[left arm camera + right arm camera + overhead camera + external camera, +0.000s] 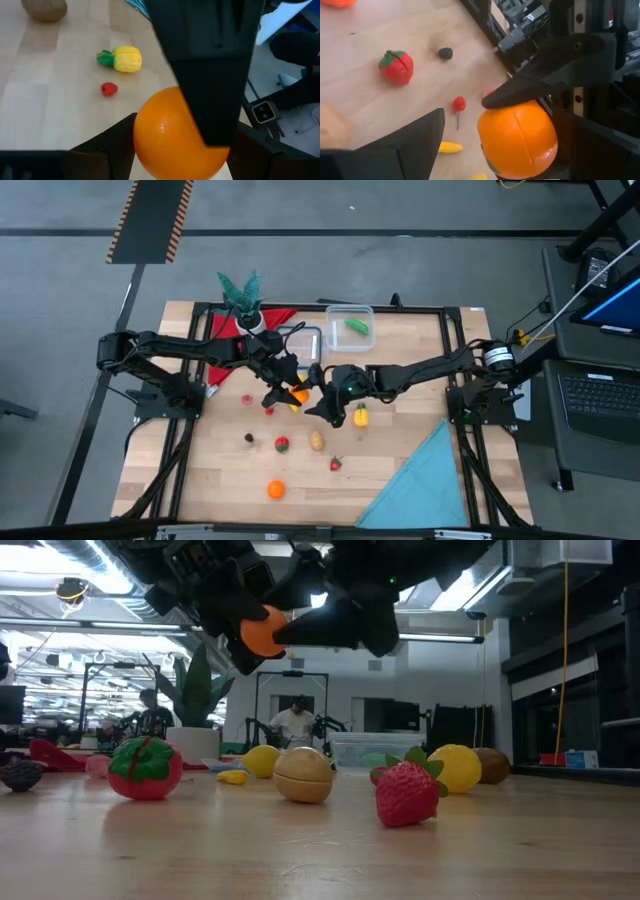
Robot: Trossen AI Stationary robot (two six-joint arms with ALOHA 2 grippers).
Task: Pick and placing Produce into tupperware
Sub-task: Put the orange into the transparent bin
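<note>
An orange toy fruit [170, 140] hangs above the middle of the table, with my left gripper [289, 392] shut on it. My right gripper [322, 408] is open right beside it: one finger [210, 75] stands across the front of the orange, the other [415, 140] is off to its side. The tupperware [335, 315] stands at the far edge and holds a green piece [356, 327]. More produce lies on the table: a yellow pepper [360, 416], a brown piece [316, 442], a tomato [283, 444], a strawberry [336, 464] and a second orange [275, 490]. My left gripper pinches the orange fruit between its two fingers, one finger [545, 85] lying over the fruit's top [520, 112]. The fingers come slanting down from the table's left. The fruit [262, 632] is lifted clear of the table. I cannot tell whether my right gripper's finger touches the fruit.
A clear lid with a blue rim [300, 340] lies left of the tupperware, beside a potted plant [240, 292] and a red cloth [272, 318]. A blue cloth [420, 480] covers the near right corner. Small pink, red and dark pieces lie left of centre.
</note>
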